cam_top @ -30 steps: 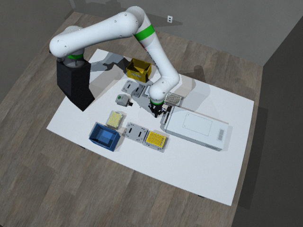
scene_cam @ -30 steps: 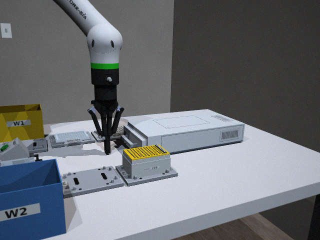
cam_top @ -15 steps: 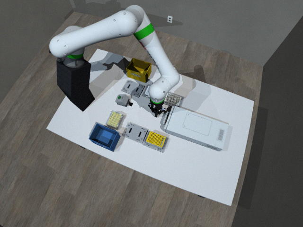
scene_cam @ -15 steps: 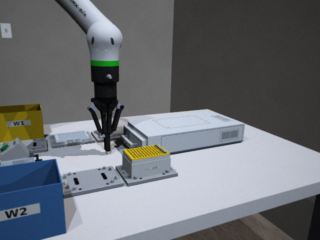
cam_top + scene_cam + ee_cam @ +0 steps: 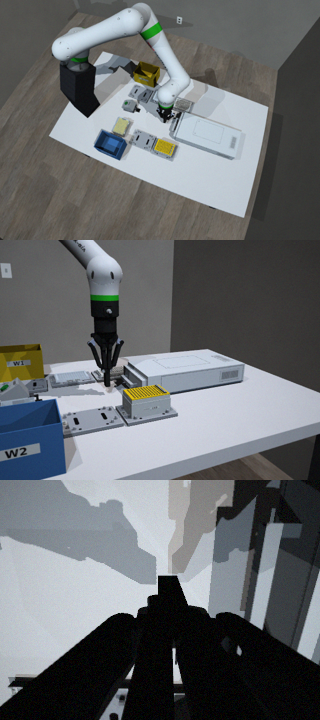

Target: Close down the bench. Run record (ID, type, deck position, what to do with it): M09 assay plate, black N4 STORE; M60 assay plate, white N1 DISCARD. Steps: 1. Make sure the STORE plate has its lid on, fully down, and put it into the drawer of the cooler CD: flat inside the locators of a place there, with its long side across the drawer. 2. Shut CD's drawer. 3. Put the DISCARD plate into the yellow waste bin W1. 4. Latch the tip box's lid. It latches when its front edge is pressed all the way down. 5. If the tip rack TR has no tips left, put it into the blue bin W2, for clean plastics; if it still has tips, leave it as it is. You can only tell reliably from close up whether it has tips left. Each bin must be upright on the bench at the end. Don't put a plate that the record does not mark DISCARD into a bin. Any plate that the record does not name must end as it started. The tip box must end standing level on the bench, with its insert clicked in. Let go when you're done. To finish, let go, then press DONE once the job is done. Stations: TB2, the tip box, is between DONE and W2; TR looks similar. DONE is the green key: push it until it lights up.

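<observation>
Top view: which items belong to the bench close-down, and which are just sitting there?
Job: cooler CD, yellow bin W1, blue bin W2, white plate, tip box, tip rack TR, DONE key, gripper (shut, empty).
Idle: empty nests, wall socket; grey plate by the cooler unclear.

A rectangular white-topped table stands on a floor of grey-brown wooden planks, its long axis running from ten o'clock to four o'clock in the top view. Plain matte grey walls close the room at twelve o'clock, and a darker grey wall panel rises at three o'clock, meeting the lighter one in a vertical corner. A small white wall socket plate sits low on the far wall, at about twelve o'clock. Light from above throws soft grey shadows across the table.
</observation>
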